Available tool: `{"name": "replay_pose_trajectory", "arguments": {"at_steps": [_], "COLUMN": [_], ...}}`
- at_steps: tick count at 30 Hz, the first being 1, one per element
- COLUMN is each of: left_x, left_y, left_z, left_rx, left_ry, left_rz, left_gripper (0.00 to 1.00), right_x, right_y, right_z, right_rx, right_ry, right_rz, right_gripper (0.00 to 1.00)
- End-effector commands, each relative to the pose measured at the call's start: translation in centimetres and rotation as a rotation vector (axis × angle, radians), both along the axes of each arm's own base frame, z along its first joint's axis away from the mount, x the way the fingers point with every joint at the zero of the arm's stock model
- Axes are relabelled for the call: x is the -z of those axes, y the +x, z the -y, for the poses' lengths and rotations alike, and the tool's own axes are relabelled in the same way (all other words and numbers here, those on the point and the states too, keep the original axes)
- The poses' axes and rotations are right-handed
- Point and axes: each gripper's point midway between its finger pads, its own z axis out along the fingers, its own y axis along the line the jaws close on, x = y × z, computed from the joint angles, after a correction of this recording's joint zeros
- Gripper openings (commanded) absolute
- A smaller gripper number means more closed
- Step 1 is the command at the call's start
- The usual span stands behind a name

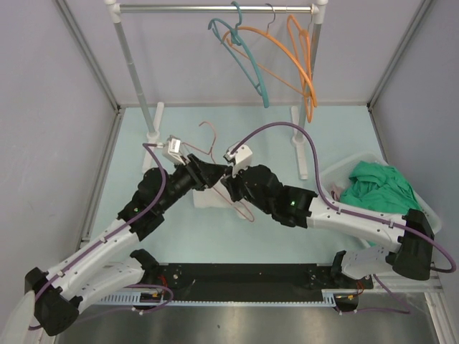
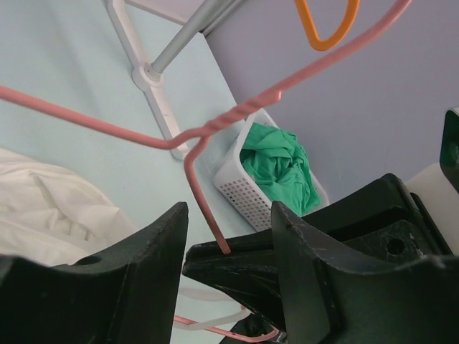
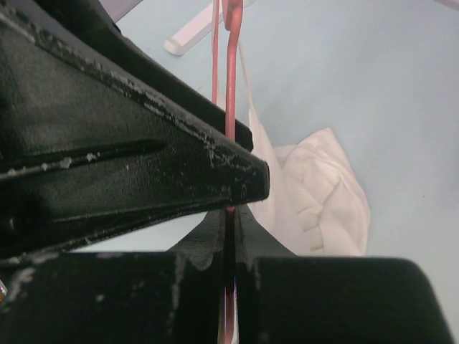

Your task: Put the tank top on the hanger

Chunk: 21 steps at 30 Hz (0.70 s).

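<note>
The pale pink hanger [image 1: 209,140] is held up at the middle of the table, hook end toward the rack. My right gripper [image 1: 228,174] is shut on its wire; the right wrist view shows the wire [image 3: 230,86] pinched between the closed jaws [image 3: 229,215]. My left gripper [image 1: 215,174] is open, its two fingers straddling the right gripper's tip [image 2: 237,269] and the hanger wire [image 2: 93,122] without gripping either. The white tank top [image 1: 209,201] hangs under both grippers. It also shows in the left wrist view [image 2: 50,208] and the right wrist view [image 3: 323,186].
A clothes rack [image 1: 215,8] stands at the back with a teal hanger [image 1: 247,64] and orange hangers [image 1: 305,64]; its feet [image 1: 154,122] rest on the table. A white basket [image 1: 423,208] holding a green garment [image 1: 376,188] stands at the right.
</note>
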Motion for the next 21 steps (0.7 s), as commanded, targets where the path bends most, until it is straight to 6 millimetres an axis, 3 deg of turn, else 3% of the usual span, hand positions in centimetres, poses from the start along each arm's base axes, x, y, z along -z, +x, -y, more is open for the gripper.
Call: {"name": "replay_pose_trajectory", "arguments": {"at_steps": [1, 9, 16, 21], "left_x": [-0.7, -0.2, -0.8, -1.6], "left_y": [-0.1, 0.4, 0.6, 0.7], "left_z": [0.4, 0.0, 0.2, 0.3], "left_rx": [-0.009, -0.057, -0.058, -0.059], "left_ry": [-0.045, -0.041, -0.058, -0.094], "left_rz": [0.01, 0.01, 0.026, 0.041], "left_gripper": [0.54, 0.41, 0.21, 0.0], "right_x": [-5.5, -6.3, -5.4, -5.0], "right_y": [1.3, 0.8, 0.1, -0.1], "right_z": [-0.8, -1.2, -1.9, -2.1], "right_rx": [0.084, 0.073, 0.044, 0.032], "right_ry": [0.159, 0.175, 0.157, 0.148], "right_rz": [0.077, 0.089, 0.067, 0.059], "right_gripper": [0.0, 0.0, 0.0, 0.0]}}
